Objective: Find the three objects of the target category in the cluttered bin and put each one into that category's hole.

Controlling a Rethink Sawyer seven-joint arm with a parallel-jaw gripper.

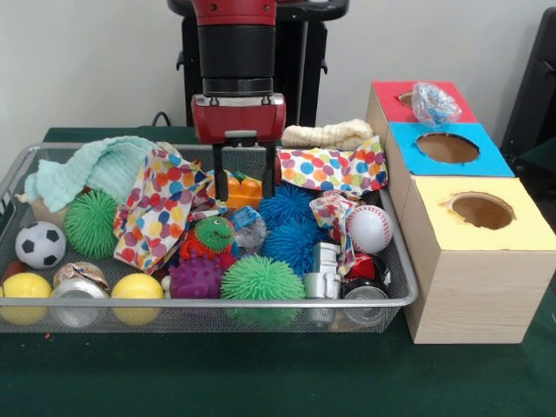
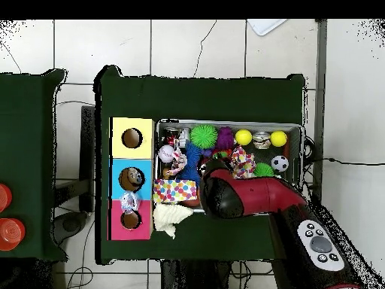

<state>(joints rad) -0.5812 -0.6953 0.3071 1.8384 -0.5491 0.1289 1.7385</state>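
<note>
Front view has the gripper (image 1: 244, 178) hanging low over the back middle of the wire bin (image 1: 408, 287), its two black fingers spread apart with nothing between them, right above an orange toy (image 1: 242, 190). Beside the bin sit the red box (image 1: 391, 94), blue box (image 1: 486, 161) and yellow box (image 1: 530, 230), each with a hole on top.

Bright, even indoor light, soft shadow under the bin (image 1: 408, 291), faint glare on cans, mild blur
</note>
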